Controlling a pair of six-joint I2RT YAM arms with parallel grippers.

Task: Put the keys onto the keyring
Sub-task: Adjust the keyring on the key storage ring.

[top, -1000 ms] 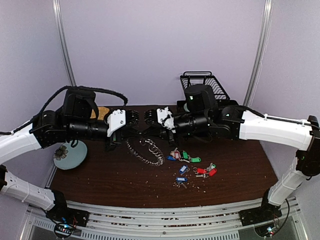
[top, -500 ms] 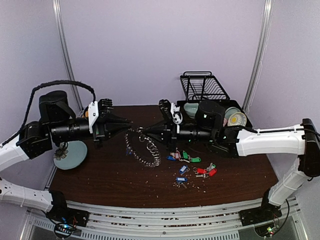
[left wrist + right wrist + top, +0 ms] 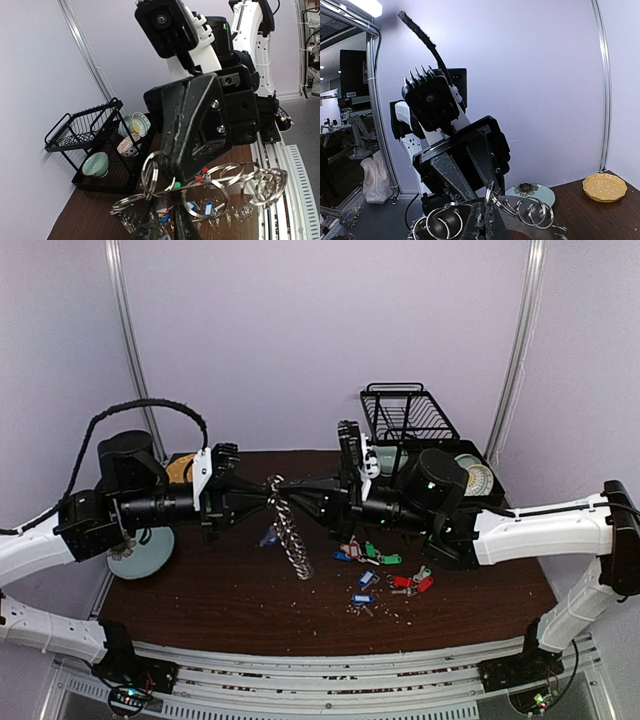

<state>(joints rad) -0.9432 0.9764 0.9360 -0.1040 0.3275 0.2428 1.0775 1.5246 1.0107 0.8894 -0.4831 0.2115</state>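
Lilac walls enclose a dark brown desk. A black wire rack at the desk's rear right is the reference for all positions. Bowls sit in the rack's lower tier. Left of the rack and nearer the camera, the two arms meet tip to tip above the desk, with the keyring raised between them. Its top links sit at the meeting point, and the rest hangs as a slack chain of rings slanting down towards the desk. Whether its low end touches the desk cannot be told. Right end effector: fingers pressed together, clamped on one ring of the keyring, as the left wrist view shows. Left end effector: fingers a little apart in the right wrist view, with their tips at the top links on the side away from the rack. Whether they bear on a ring cannot be told. The keys lie on the desk in front of the rack, in small clusters with blue, green, red and pink tags, apart from the hanging chain. A blue tag shows left of the rack, just beside the chain. Whether it hangs from a ring or lies on the desk cannot be told. A pale blue plate lies far left of the rack, partly under the left arm. A yellow dish lies left of the rack at the desk's rear edge.
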